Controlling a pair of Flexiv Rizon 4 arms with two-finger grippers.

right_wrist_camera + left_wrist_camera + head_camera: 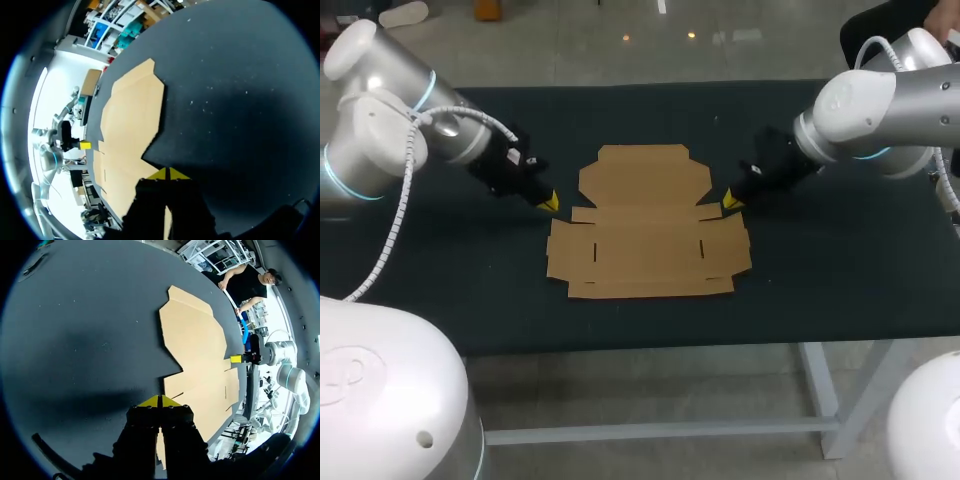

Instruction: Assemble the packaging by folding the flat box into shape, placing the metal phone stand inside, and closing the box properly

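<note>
A flat brown cardboard box blank [645, 225] lies unfolded in the middle of the dark table [440, 290]. My left gripper [549, 203] hovers just off the blank's left edge, yellow tips together and holding nothing. My right gripper [730, 203] sits mirrored at the blank's right edge, also shut and empty. From the left wrist, the blank [200, 355] stretches ahead of my shut left gripper [160, 401], with my other arm's yellow tip [236, 359] beyond it. From the right wrist, the blank [127, 130] lies beside my shut right gripper [169, 173]. No metal phone stand shows in any view.
The table's dark cloth extends to either side of the blank and toward the front edge [640, 345]. Both arms come in from the upper corners, leaving the table's near strip open.
</note>
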